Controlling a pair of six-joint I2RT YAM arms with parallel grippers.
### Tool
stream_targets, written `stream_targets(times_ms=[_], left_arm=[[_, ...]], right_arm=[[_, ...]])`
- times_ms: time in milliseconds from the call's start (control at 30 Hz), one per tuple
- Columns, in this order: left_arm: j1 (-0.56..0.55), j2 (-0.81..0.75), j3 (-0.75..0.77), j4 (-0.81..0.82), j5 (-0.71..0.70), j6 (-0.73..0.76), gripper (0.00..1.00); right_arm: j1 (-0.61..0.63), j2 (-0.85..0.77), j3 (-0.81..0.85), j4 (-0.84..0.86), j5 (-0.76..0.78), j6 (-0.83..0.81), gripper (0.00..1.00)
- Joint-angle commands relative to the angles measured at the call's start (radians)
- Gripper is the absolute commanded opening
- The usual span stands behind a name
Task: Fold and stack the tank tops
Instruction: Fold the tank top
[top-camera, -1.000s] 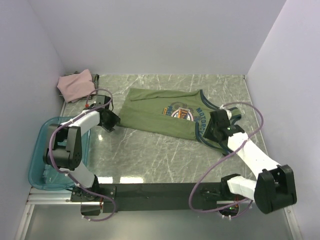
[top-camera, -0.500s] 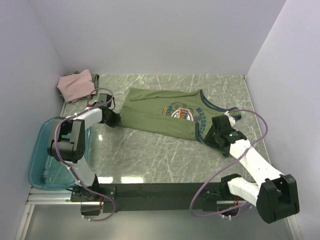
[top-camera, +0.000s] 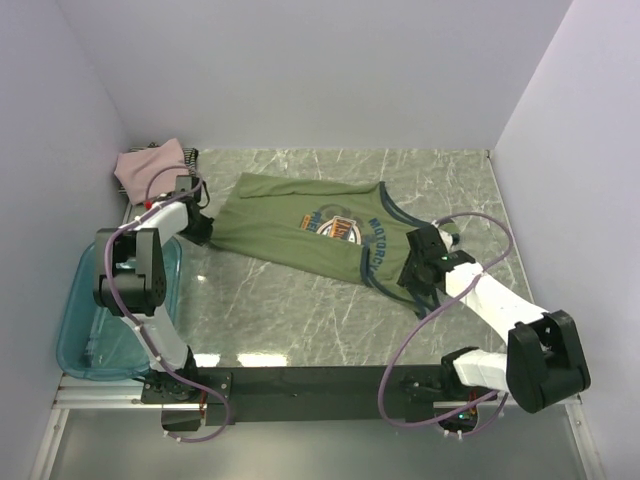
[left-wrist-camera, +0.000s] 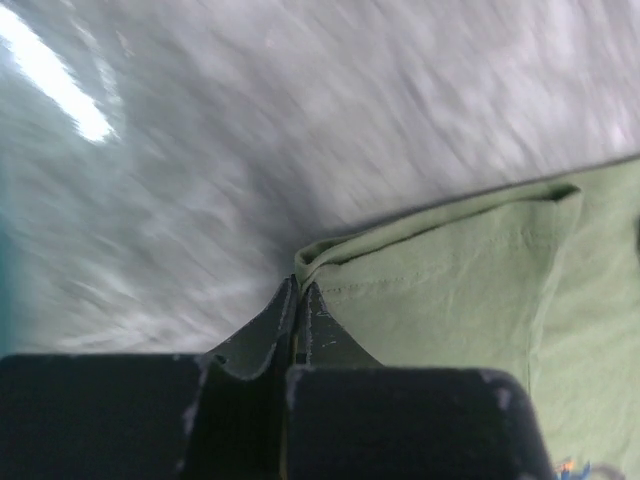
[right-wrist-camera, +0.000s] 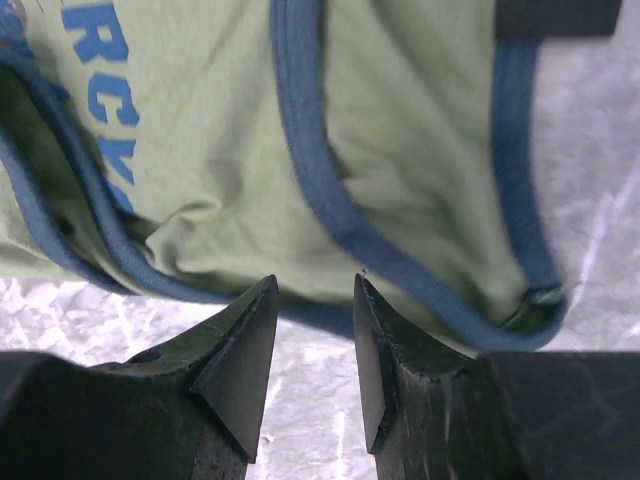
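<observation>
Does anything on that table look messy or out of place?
The green tank top lies slanted across the table, its straps rumpled near the right hand. The left hand pinches its hem corner. The pink top sits in a loose heap in the far left corner. Nothing looks spilled or damaged.

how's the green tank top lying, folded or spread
Partly folded: the green tank top lies full length, its near side folded over lengthwise, chest graphic face up.
</observation>
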Motion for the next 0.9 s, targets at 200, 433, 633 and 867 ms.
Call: stream_targets(times_ms=[200,433,633,867], left_arm=[[0.062,0.015,0.070,-0.067,-0.077,0.039,0.01],[0.093,0.031,0.076,-0.054,-0.042,0.037,0.01],[0.104,0.022,0.073,-0.042,-0.037,0.036,0.01],[0.114,0.028,0.064,-0.033,-0.014,0.037,0.01]], right_arm=[[0.025,-0.086,0.046,-0.082,0.122,0.061,0.49],[0.031,-0.175,-0.030,-0.177,0.107,0.107,0.46],[0.074,-0.143,-0.073,-0.145,0.084,0.153,0.45],[0.074,-0.128,-0.104,-0.106,0.119,0.204,0.45]])
